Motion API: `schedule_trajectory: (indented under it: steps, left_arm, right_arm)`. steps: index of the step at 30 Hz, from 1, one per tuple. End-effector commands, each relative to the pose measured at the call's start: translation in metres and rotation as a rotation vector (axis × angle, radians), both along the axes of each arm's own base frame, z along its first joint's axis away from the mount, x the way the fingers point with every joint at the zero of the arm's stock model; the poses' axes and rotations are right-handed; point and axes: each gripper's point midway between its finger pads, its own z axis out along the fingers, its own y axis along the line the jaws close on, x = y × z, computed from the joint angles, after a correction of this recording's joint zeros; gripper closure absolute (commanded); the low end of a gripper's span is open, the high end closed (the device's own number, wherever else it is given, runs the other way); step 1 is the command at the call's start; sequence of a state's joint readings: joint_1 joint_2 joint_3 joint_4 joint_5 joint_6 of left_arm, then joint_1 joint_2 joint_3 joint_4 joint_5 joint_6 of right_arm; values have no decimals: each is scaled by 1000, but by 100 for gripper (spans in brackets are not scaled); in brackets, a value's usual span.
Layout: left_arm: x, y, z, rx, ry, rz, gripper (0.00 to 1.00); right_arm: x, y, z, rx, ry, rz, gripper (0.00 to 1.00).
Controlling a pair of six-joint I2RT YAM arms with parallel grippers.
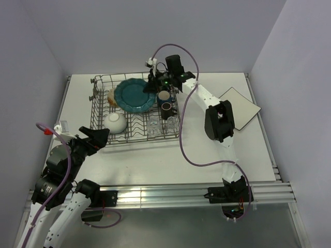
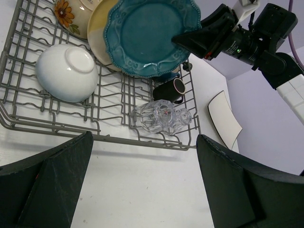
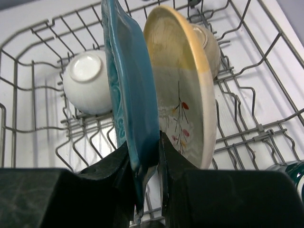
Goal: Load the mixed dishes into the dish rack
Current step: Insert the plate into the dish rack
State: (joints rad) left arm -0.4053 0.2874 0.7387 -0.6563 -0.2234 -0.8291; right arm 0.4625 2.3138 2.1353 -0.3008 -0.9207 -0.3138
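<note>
Right end effector (image 1: pixel 155 82) clenched on the far right rim of the teal scalloped plate (image 1: pixel 133 95), seen from the top camera. Plate on edge in the far half of the dish rack (image 1: pixel 98 111), face tilted up toward the lens. White bowl (image 1: pixel 115 122) upside down at the rack's near left; two dark mugs (image 1: pixel 168 107) along its right side, two clear glasses (image 1: pixel 154 126) near them toward the front. White square plate (image 1: pixel 240 106) flat on the tabletop (image 1: pixel 207 150), well apart from the rack on the right. Left end effector (image 1: pixel 98 137) released, just beside the rack's near left corner. From the left wrist: black fingers (image 2: pixel 47 190) spread wide, nothing between them; beyond them the rack's near edge, the bowl base up, the glasses side by side. Behind the teal plate, a yellow-cream plate (image 2: pixel 97 28), and a flower-painted dish (image 2: pixel 66 12) at the far corner. From the right wrist: both fingers pressed on opposite faces of the teal plate's edge, plate upright; yellow-cream plate with its leaf sprig just beside it on the right, contact between the two impossible to tell.
</note>
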Motion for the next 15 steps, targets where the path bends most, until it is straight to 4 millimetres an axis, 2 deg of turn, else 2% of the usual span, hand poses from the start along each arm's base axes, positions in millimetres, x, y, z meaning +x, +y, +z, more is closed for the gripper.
schedule_trajectory:
  steps: [1,7,15]
  left_arm:
    - [0,0,5,-14,-26,0,3]
    - [1,-1,5,-8,-22,-2,3]
    - [3,-2,2,-4,-20,-5,2]
  right_arm:
    - [-13,9,62,53,-208,80,100]
    - [-18,15,51,24,-220,101,100]
    - [-34,18,36,-31,-240,158,100]
